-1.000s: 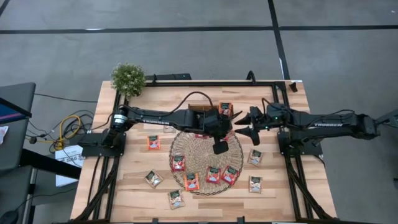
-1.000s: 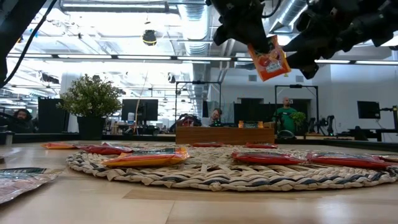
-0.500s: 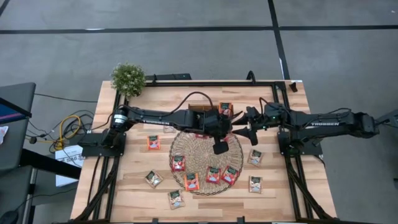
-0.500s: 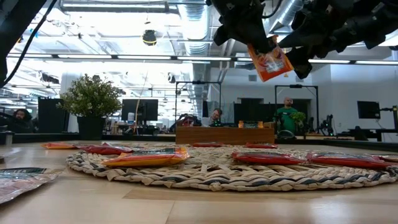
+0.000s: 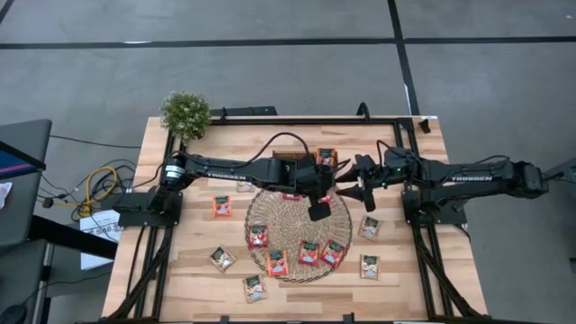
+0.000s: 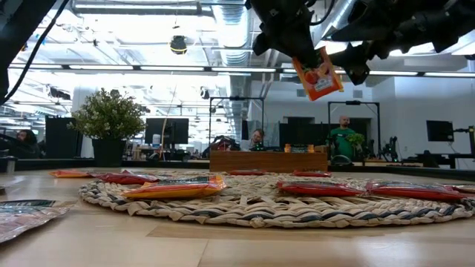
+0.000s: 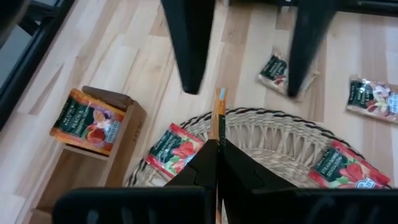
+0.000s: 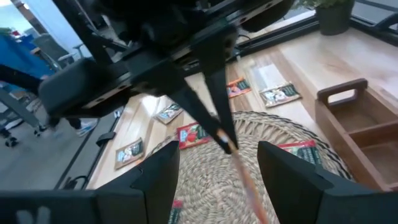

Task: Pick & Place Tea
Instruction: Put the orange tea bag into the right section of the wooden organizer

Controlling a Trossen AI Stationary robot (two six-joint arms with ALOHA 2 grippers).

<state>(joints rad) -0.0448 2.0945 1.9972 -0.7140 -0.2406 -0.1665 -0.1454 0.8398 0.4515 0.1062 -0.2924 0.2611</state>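
My left gripper (image 5: 331, 186) hovers above the far part of the round straw mat (image 5: 297, 225), shut on a red-orange tea sachet (image 6: 319, 74). The left wrist view shows this sachet (image 7: 219, 115) edge-on. My right gripper (image 5: 353, 186) faces it from the table's right, open. Its two fingers (image 7: 189, 43) stand one on either side of the sachet's free end without touching it. Several red sachets (image 5: 309, 253) lie flat on the mat. Another sachet (image 7: 87, 121) stands in the small wooden tray (image 5: 292, 164). My left gripper (image 7: 217, 146) pinches the red-orange sachet between its two fingers at one end (image 7: 218, 138). In the low view the fingers come down on its top corner (image 6: 300, 59) from above. The sachet hangs tilted below them, lifted clear above the mat.
Whitish sachets lie flat on the bare wood around the mat (image 5: 369, 227), (image 5: 370, 265), (image 5: 221, 259), (image 5: 255, 288), and an orange one lies to its left (image 5: 222, 206). A small potted plant (image 5: 185, 114) stands at the far left corner. People sit in the room beyond the table.
My right gripper has risen a little, and its open fingers stand on either side of the held sachet. The left gripper has kept its hold, and the sachet has tilted slightly.
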